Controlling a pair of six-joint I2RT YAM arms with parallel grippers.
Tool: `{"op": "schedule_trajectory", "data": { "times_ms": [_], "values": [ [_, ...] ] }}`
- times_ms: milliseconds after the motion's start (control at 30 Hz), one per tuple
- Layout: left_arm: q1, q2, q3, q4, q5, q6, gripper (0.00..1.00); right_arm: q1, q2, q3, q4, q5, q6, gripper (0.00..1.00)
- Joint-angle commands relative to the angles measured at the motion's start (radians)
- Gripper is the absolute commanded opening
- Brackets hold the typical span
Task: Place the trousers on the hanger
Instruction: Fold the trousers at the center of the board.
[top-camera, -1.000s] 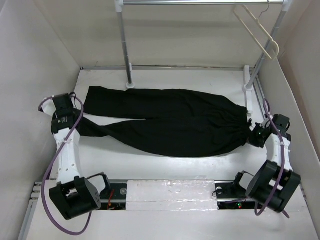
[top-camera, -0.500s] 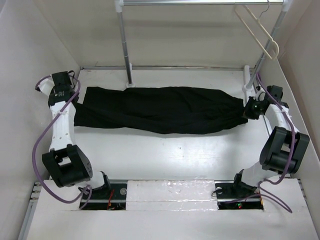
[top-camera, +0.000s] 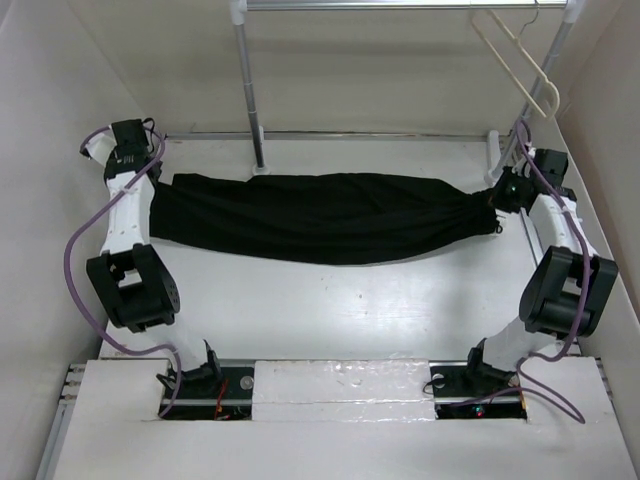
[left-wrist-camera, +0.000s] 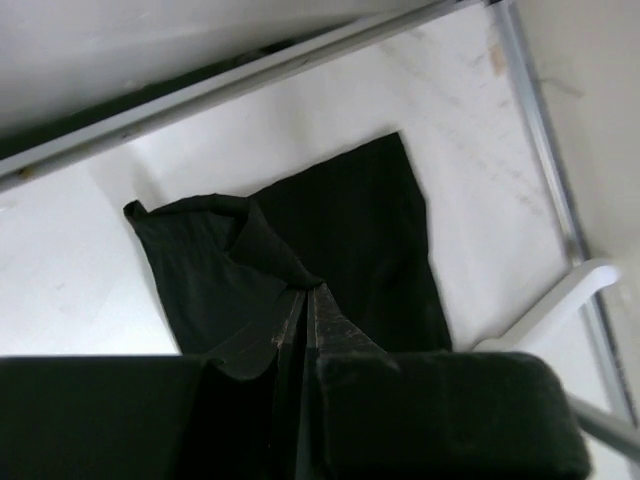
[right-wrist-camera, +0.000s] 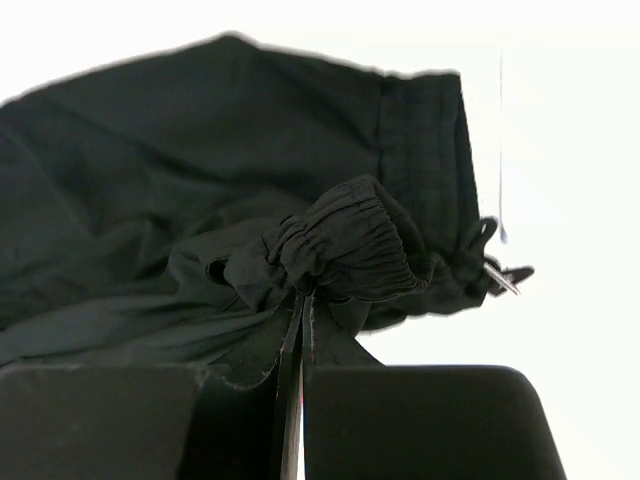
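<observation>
The black trousers (top-camera: 320, 217) stretch across the table, folded lengthwise, leg ends at the left and elastic waist at the right. My left gripper (top-camera: 152, 190) is shut on the leg-end cloth; in the left wrist view the trousers (left-wrist-camera: 300, 250) bunch at its fingertips (left-wrist-camera: 305, 290). My right gripper (top-camera: 497, 195) is shut on the gathered waistband (right-wrist-camera: 350, 245), pinched at its tips (right-wrist-camera: 303, 295). The cream hanger (top-camera: 515, 60) hangs by its hook from the rack bar at the top right, apart from both grippers.
A grey rack pole (top-camera: 250, 90) stands behind the trousers at centre-left, and another slanted pole (top-camera: 535, 85) rises at the right beside the right arm. White walls close in both sides. A rail (left-wrist-camera: 540, 120) runs along the table's edge.
Both arms have swung toward the back of the table, carrying the trousers' near edge over. The trousers went from spread with two legs showing to one narrower folded band.
</observation>
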Motion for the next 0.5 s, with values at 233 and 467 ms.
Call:
{"op": "schedule_trajectory", "data": {
  "times_ms": [233, 467],
  "values": [
    [0.004, 0.264, 0.312, 0.014, -0.012, 0.021, 0.00, 0.017, 0.220, 0.179, 0.203, -0.016, 0.067, 0.00],
    [0.013, 0.421, 0.495, -0.009, -0.015, 0.050, 0.00, 0.008, 0.316, 0.251, 0.237, -0.045, 0.107, 0.00]
  ]
}}
